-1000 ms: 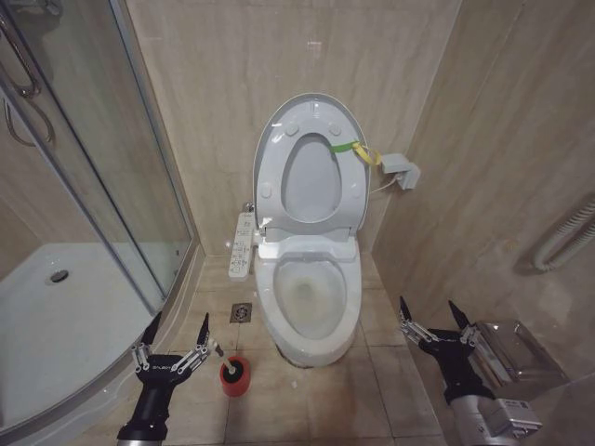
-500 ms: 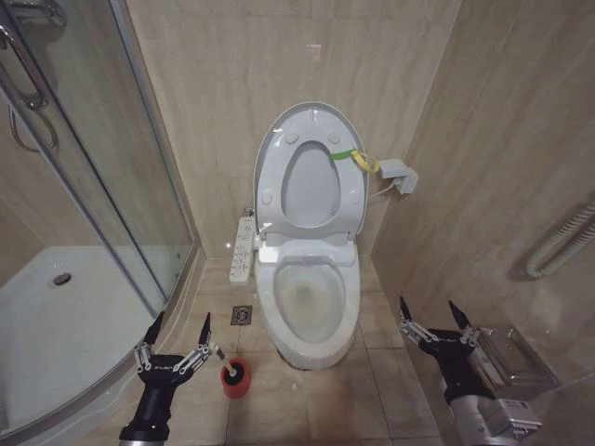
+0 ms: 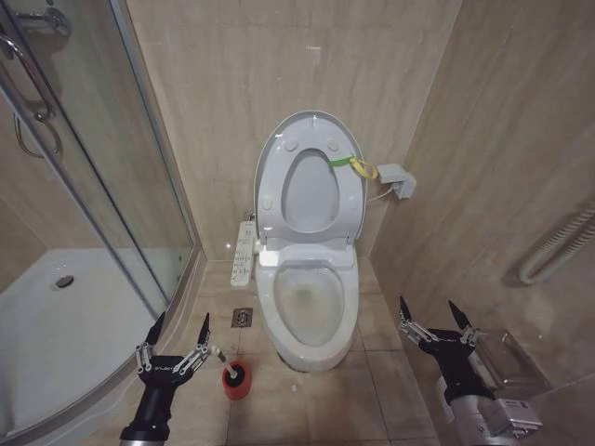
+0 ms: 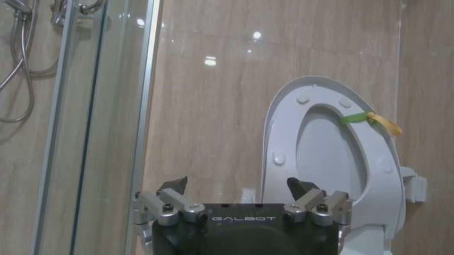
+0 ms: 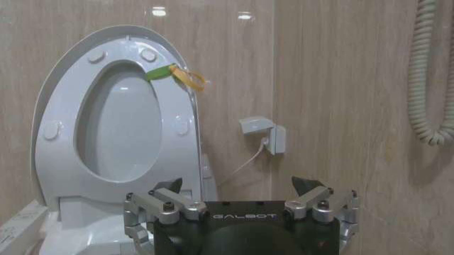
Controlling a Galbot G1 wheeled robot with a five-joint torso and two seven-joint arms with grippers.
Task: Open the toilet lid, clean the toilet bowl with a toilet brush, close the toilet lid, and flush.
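Toilet lid [image 3: 269, 160] — white oval, raised upright against the back wall together with the ring seat; yellow-green band tied at one edge. It stands well beyond and above the fingers of both grippers.

Toilet bowl [image 3: 308, 346] — white ceramic, open, on a floor pedestal; it lies ahead of and between the left fingers [image 3: 204, 328] and the right fingers [image 3: 404, 313].

Toilet brush [image 3: 234, 374] upright in its round red holder, just beside the left fingers on the bowl side.
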